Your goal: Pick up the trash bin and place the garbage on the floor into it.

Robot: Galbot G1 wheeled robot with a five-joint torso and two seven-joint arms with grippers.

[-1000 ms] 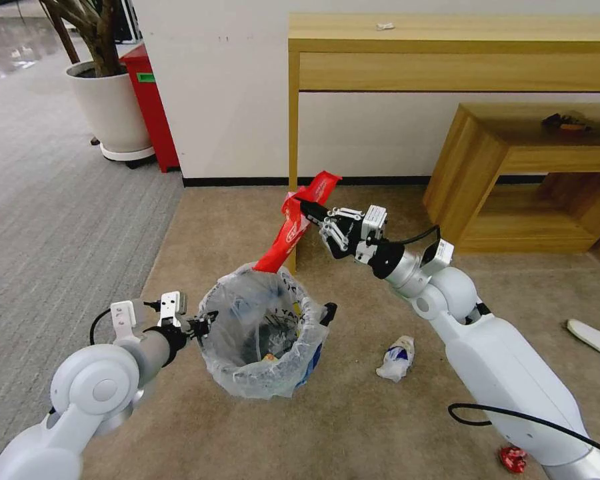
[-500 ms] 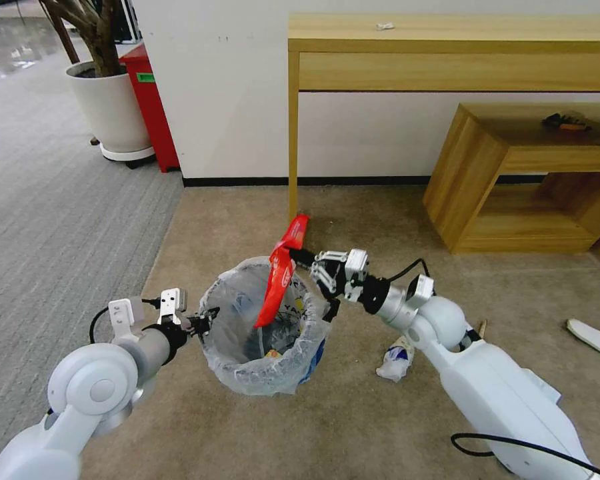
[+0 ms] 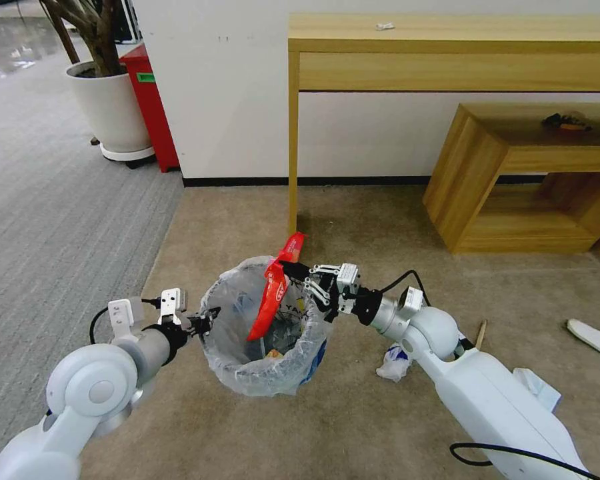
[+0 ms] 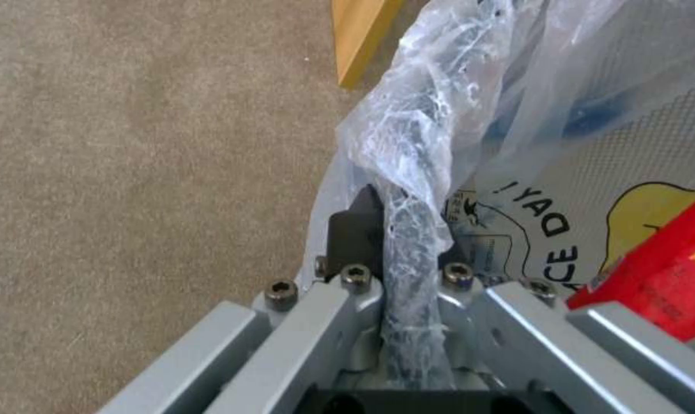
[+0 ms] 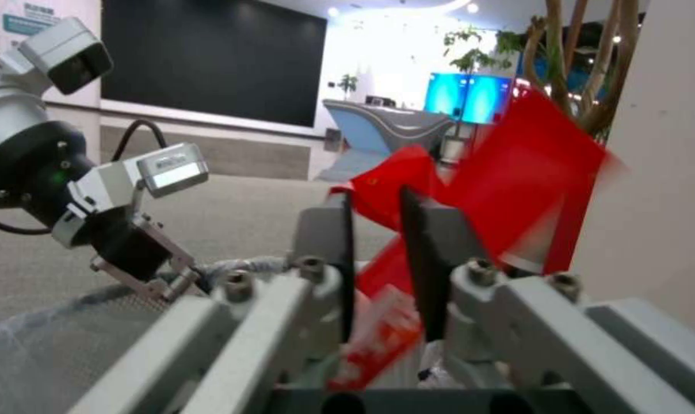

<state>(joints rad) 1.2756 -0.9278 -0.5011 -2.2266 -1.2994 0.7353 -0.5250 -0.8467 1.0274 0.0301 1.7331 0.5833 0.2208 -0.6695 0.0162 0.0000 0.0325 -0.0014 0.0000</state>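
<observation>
The trash bin [image 3: 263,357], lined with a crinkled clear bag, hangs just above the beige floor [image 3: 353,427]. My left gripper [image 3: 209,319] is shut on its rim [image 4: 409,230], with the bag pinched between the fingers. Over the bin's far edge my right gripper [image 3: 295,270] is opening on a long red wrapper [image 3: 272,303]. The wrapper's lower end dangles inside the bin, and it shows red between the fingers [image 5: 424,247] in the right wrist view. More garbage lies on the carpet to the right: a crumpled white piece [image 3: 395,360], a stick [image 3: 480,333] and a white slipper [image 3: 597,339].
A wooden desk leg [image 3: 292,153] stands just behind the bin. A low wooden shelf [image 3: 507,180] is at the back right. A potted plant [image 3: 110,110] and a red box [image 3: 150,110] stand at the back left beside grey ribbed carpet [image 3: 53,220].
My right gripper has come down and toward me with the red wrapper, from up by the desk leg to the bin's rim. The wrapper now hangs into the bin. The left arm stayed put.
</observation>
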